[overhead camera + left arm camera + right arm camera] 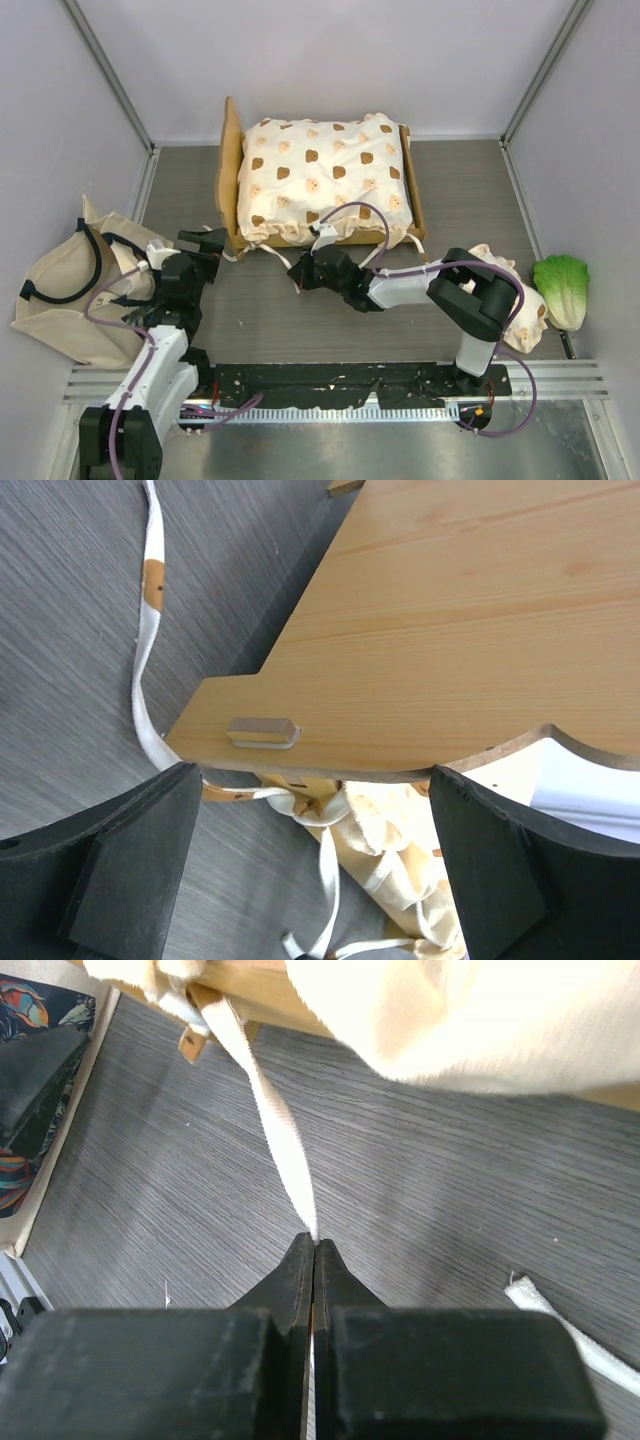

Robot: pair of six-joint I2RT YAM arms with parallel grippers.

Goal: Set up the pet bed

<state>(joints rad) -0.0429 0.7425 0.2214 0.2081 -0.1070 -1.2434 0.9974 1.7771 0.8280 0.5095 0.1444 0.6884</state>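
- Shows small light-wood pet bed w/ cream bear-print cushion (325,175), far-centre table (260,315).
- Has right gripper (314,1245) clamped on white cloth tie (275,1130), left gripper (315,772) wide open by headboard (480,610).
- Risks dragging bed w/ hard tug.

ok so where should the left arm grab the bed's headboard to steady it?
Probably the headboard at its near end, coming from its bare outer left face. It is a thin flat board standing on edge, so fingers can pinch across its thickness; the cushion and ties crowd the inner side. The open left end effector sits right at that end.
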